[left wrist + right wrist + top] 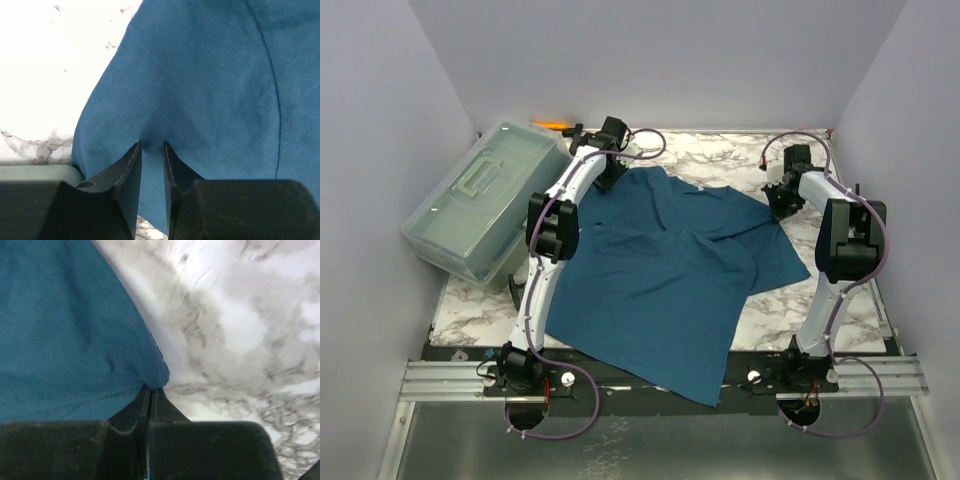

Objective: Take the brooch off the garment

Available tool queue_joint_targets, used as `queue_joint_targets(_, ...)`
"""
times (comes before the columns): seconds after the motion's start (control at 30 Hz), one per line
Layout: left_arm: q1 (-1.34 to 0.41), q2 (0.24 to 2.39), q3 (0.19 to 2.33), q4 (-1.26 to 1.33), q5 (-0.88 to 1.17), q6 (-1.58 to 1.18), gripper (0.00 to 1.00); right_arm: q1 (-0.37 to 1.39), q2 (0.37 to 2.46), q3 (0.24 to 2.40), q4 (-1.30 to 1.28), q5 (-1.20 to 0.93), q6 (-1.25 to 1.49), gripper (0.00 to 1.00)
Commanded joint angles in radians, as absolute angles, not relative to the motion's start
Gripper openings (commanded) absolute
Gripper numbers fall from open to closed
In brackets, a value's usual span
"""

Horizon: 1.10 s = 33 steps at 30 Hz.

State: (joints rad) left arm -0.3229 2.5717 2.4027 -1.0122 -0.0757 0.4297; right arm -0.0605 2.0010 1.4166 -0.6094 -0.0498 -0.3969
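A: Left gripper (152, 149) first, since its black fingers fill the bottom of the left wrist view. How do they stand?

B: Nearly together, with a small gap still open between them over the garment (200, 90). Creases in the teal cloth run in toward the tips.

A: And the right gripper (151, 389)?

B: Pressed tight together. A corner of the hem comes down right to the tips and tucks in between them, so it is pinching the cloth's edge. The marble table (240, 330) shows pale and blurred beside it.

A: Where does the garment lie?

B: From above, it is spread across the middle of the table. The left gripper is on its far left corner and the right gripper is at its far right side. Its near corner reaches over the table's front edge onto the metal rail (440, 380).

A: The brooch?

B: I cannot tell; no view shows it.

A: Anything else around?

B: A clear lidded box (485, 205) sits at an angle at the table's left, beside the cloth. An orange-handled tool (552, 125) lies just behind it, near the back wall.
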Motion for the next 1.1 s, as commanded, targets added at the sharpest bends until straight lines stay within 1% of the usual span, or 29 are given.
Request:
queue_joint_targets(0.0,-0.328,2.693,2.487,-1.028,-0.138,0.421,0.23,-0.069,2.091,1.521,-0.566,0.027,-0.419,0.01)
queue_joint_targets(0.13,-0.327,2.725,2.531,-0.991,-0.197,0.423,0.20,-0.068,2.164,1.640,-0.561,0.039,-0.410,0.01)
queue_joint_targets(0.27,-0.323,2.738,2.549,-0.915,-0.265,0.428,0.20,-0.068,2.220,1.745,-0.561,0.073,-0.421,0.01)
queue_joint_targets(0.43,-0.319,2.765,2.597,-0.855,-0.331,0.425,0.21,-0.085,2.243,1.853,-0.599,0.092,-0.432,0.00)
queue_joint_targets(0.53,-0.318,2.766,2.596,-0.814,-0.346,0.419,0.21,-0.095,2.240,1.877,-0.628,0.087,-0.434,0.01)
queue_joint_targets(0.63,-0.315,2.761,2.597,-0.772,-0.333,0.401,0.22,-0.108,2.216,1.846,-0.622,0.087,-0.437,0.01)
queue_joint_targets(0.67,-0.315,2.758,2.599,-0.761,-0.325,0.393,0.26,-0.112,2.214,1.835,-0.617,0.089,-0.435,0.01)
queue_joint_targets(0.7,-0.315,2.758,2.605,-0.757,-0.312,0.386,0.33,-0.112,2.214,1.832,-0.616,0.085,-0.433,0.03)
queue_joint_targets(0.77,-0.314,2.755,2.612,-0.754,-0.282,0.369,0.50,-0.113,2.214,1.837,-0.623,0.066,-0.425,0.30)
queue_joint_targets(0.8,-0.314,2.747,2.612,-0.754,-0.266,0.363,0.58,-0.113,2.214,1.850,-0.630,0.055,-0.419,0.51)
queue_joint_targets(0.83,-0.314,2.736,2.607,-0.755,-0.256,0.360,0.62,-0.113,2.214,1.869,-0.639,0.050,-0.414,0.61)
queue_joint_targets(0.93,-0.316,2.680,2.563,-0.756,-0.221,0.350,0.76,-0.115,2.215,1.973,-0.705,0.021,-0.401,0.68)
queue_joint_targets(1.0,-0.318,2.622,2.521,-0.768,-0.198,0.336,0.83,-0.118,2.200,2.026,-0.766,-0.024,-0.399,0.69)
queue_joint_targets(1.07,-0.319,2.548,2.464,-0.794,-0.136,0.302,0.89,-0.118,2.160,2.023,-0.812,-0.079,-0.404,0.70)
